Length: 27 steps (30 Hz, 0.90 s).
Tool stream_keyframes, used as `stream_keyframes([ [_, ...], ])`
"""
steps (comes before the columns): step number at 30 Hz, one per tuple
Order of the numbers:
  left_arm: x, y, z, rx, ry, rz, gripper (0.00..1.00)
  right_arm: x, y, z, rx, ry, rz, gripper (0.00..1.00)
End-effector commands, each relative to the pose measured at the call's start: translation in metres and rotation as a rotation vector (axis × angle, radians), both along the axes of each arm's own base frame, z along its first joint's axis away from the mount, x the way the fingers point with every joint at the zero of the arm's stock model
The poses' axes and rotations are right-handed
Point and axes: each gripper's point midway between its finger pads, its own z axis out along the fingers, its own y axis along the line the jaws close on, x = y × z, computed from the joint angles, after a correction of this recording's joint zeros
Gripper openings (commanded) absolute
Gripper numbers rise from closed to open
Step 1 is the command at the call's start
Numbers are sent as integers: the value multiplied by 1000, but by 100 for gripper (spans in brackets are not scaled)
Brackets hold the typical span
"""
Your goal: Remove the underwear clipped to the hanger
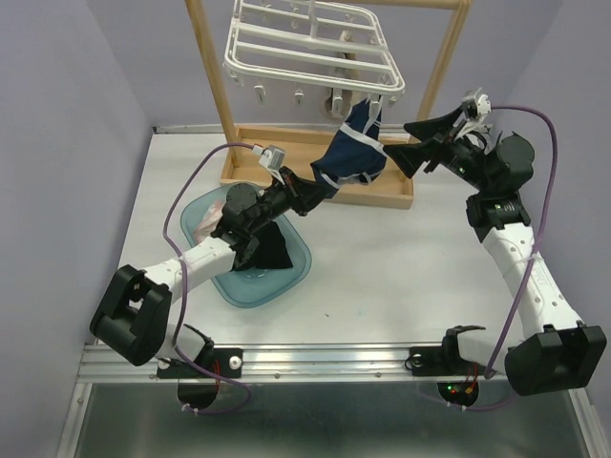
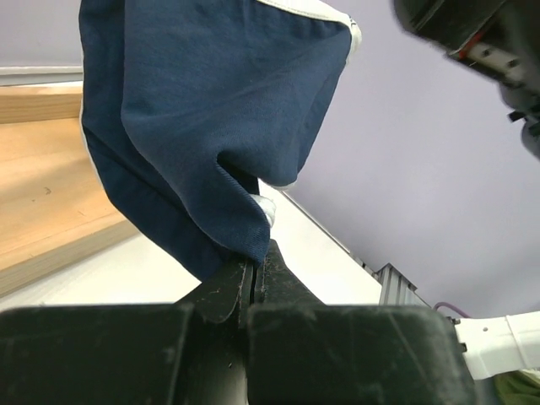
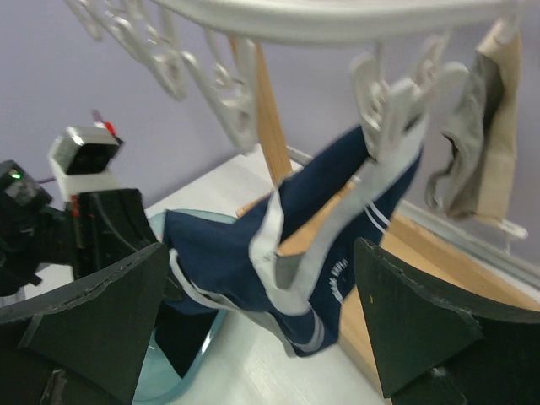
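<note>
Wooden stand, teal basin

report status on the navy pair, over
Left gripper shut on navy underwear, low edge. Right gripper open, beside it. One clip holds it to the hanger. Nothing blocking.

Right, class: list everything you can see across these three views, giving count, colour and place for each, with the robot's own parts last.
hanger: one, white, inside the wooden stand's frame, at the back
wooden stand: one, light wood, back of the table
navy underwear: one, navy blue with white trim, clipped to the hanger
grey underwear: one, grey, clipped to the hanger
beige underwear: one, beige, beside the grey one
basin: one, teal, under the left arm
black underwear: one, black, in the basin
pale pink underwear: one, pink-white, in the basin
table: one, white
left gripper: one, black, shut on the navy underwear
right gripper: one, black, open, right of the navy underwear
</note>
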Motion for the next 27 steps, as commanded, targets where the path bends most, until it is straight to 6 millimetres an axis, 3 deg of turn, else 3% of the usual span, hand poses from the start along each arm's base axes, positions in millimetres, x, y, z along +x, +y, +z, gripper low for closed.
stream_keyframes([
  [1,-14,7,31,-43,-101,-23,0,16,-22,-27,-6,68,-105,95],
  [6,-18,9,35,-42,-117,-31,0,41,-37,-51,22,147,-202,93],
  [8,-19,9,36,-42,-121,-35,0,57,-37,-63,34,199,-206,92],
  [10,-20,8,35,-40,-119,-45,0,66,-31,-63,65,235,-176,91],
  [11,-20,7,36,-40,-119,-45,0,77,-28,-74,74,274,-163,90],
  [19,-20,7,35,-41,-116,-52,0,105,-10,-56,198,291,-21,88],
  [27,-18,6,39,-41,-123,-56,0,96,7,-44,272,309,134,82],
])
